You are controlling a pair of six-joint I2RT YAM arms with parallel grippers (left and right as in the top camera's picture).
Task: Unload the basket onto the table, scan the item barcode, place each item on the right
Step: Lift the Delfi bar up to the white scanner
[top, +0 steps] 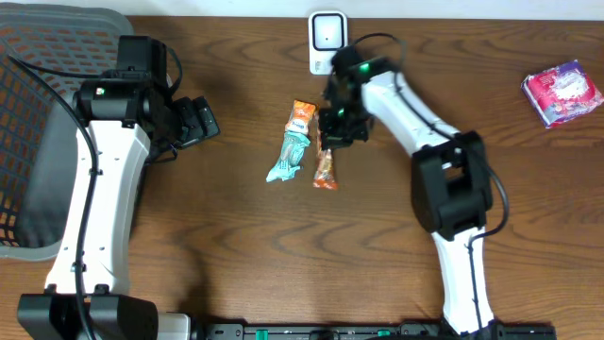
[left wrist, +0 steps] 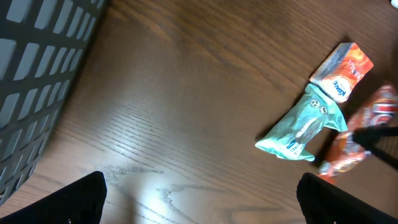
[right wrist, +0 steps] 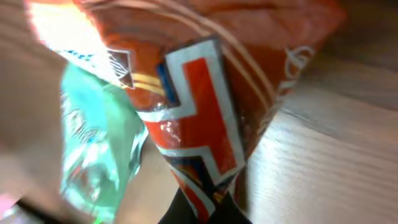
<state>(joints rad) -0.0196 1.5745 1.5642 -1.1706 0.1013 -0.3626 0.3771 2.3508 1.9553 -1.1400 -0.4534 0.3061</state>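
Spreading across the whole overhead view, the dark wood table (top: pixel 236 264) carries everything, and the grey mesh basket (top: pixel 38 113) fills its far left edge, probably the drop-off once an item is scanned. Over there, left of centre, the left tool (top: pixel 203 120) hangs with its fingers wide apart and nothing between them. Its own camera shows only bare wood in the gap, so it looks parked out of the way, ready for a handover.

Now the action: the right arm reaches in from the lower right toward upper centre, and the right tool (top: pixel 332 132) is pinched tight on the middle of the orange-red packet (top: pixel 325 170). The wrist view confirms it, with the crinkled wrapper (right wrist: pixel 205 112) tapering down into the closed fingertips (right wrist: pixel 186 214). Gripping by the middle likely leaves part of the flat faces free, so a barcode can be turned outward. Whether the packet's lower end is off the wood cannot be told.

Just above the tool at the top edge stands the white scanner (top: pixel 327 38), close by, so the carry should be short. A pink packet (top: pixel 562 91) waits far off at upper right.

Beside the held item lie the teal packet (top: pixel 288 156) and, overlapping its upper end, the orange-and-white packet (top: pixel 301 115). The teal one sits just beside the grip and could get dragged along.
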